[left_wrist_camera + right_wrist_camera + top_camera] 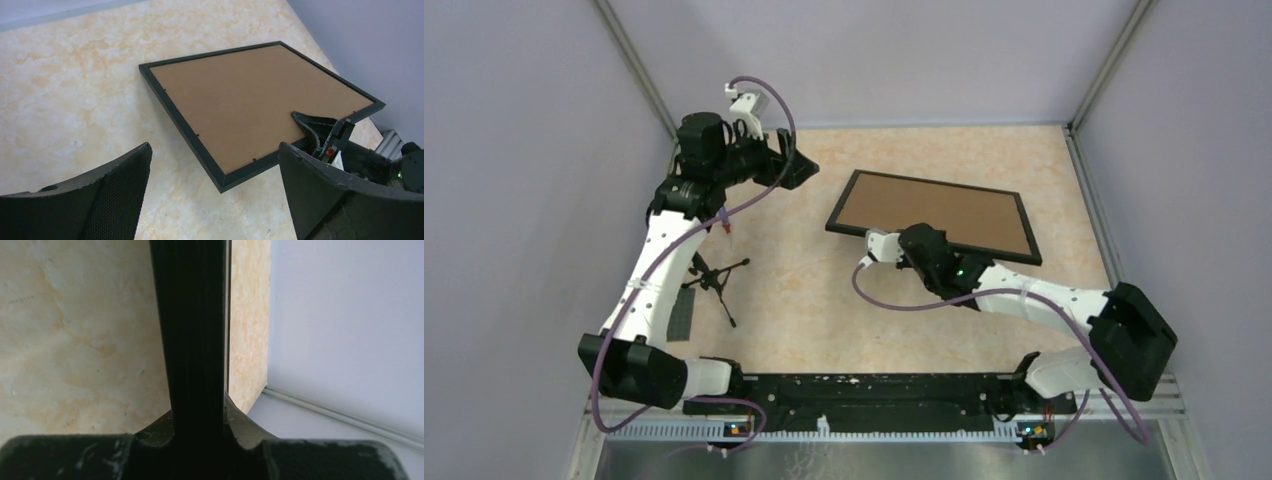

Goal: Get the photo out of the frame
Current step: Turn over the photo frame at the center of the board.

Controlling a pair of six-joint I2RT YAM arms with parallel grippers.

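Your right gripper (pixel 904 243) is clamped on the near long edge of the frame (pixel 934 212), which sits brown back up on the table (pixel 794 290), seemingly tipped up there. Your left gripper (pixel 798 167) hangs with its fingers wide apart, well left of it.

Black frame (pixel 934 213), brown back upward

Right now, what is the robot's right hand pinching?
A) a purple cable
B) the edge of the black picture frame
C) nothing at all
B: the right gripper is shut on the near edge of the frame, whose black rim runs between its fingers in the right wrist view.
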